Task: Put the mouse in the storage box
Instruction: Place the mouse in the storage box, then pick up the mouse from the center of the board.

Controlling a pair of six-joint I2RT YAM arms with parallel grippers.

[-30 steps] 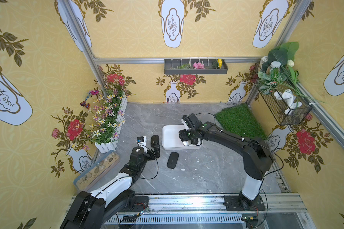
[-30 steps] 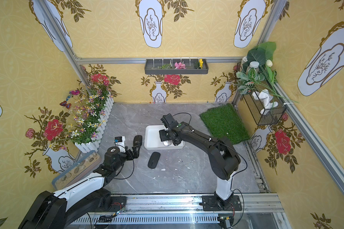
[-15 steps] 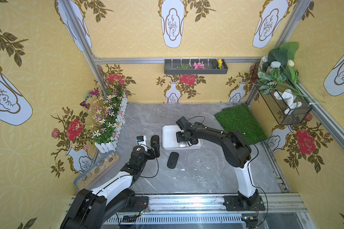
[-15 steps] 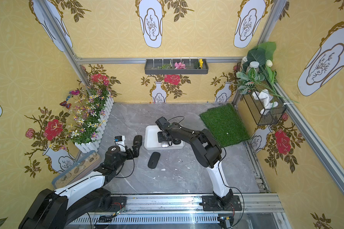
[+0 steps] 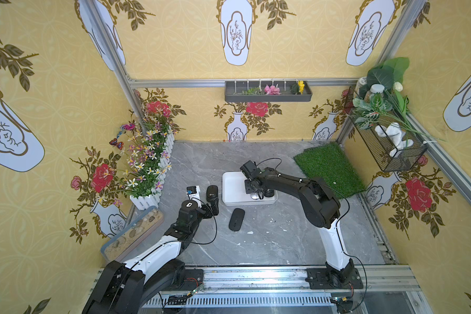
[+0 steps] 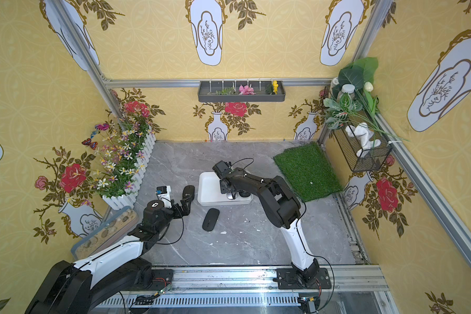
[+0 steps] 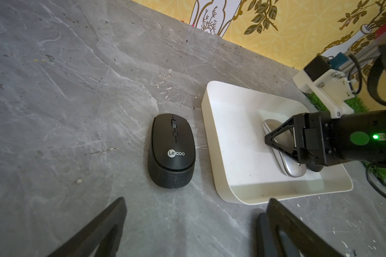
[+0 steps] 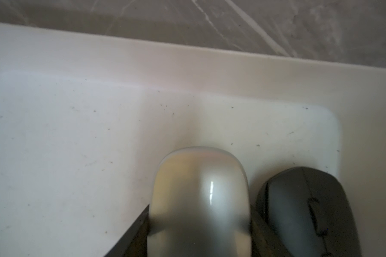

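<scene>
Right gripper (image 5: 257, 190): jaws partly closed, clamped across the flanks of the silver mouse (image 8: 198, 195). The mouse sits low inside the storage box (image 7: 234, 142), just beside a dark grey mouse (image 8: 308, 211) lying there.

I judge release is the step in hand. I'd settle the belly flat on the box floor, open slowly, then lift straight up so the finger between the two mice doesn't nudge the neighbour.

Left gripper (image 7: 195, 201): spread wide, empty, facing the black Lecoo mouse (image 7: 172, 151) on the table (image 7: 76, 89) beside the box.
</scene>
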